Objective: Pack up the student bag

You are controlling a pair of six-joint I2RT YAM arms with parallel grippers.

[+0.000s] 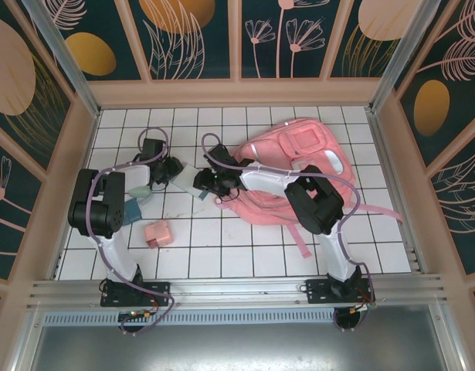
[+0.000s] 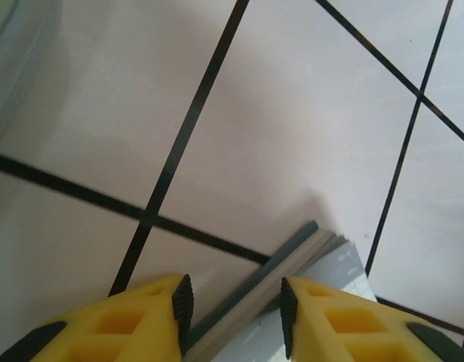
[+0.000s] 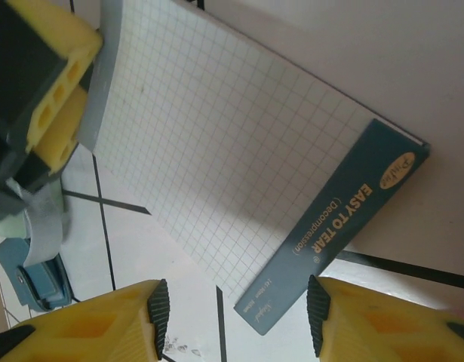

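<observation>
Student bag (image 1: 295, 143) is lying flat at the back-right of the tiled surface (image 1: 245, 247), with the right arm crossing over its near-left edge. Left pincer (image 2: 233, 302) is part open at one edge of the grid notepad (image 3: 239, 151). Right pincer (image 3: 235, 317) is sitting released, fingers straddling the corner of the teal binding strip (image 3: 333, 226) without touching it. Small pink box (image 1: 157, 233) is sitting front-left, well apart from the bag.

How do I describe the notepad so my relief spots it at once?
Find the big pink student bag at the table's far right. Just left of it, the left claw is part open by a flat notepad. Unlike the small pink box toward the near edge, it is pale squared paper with a dark teal strip printed EASY TO TEAR.
</observation>
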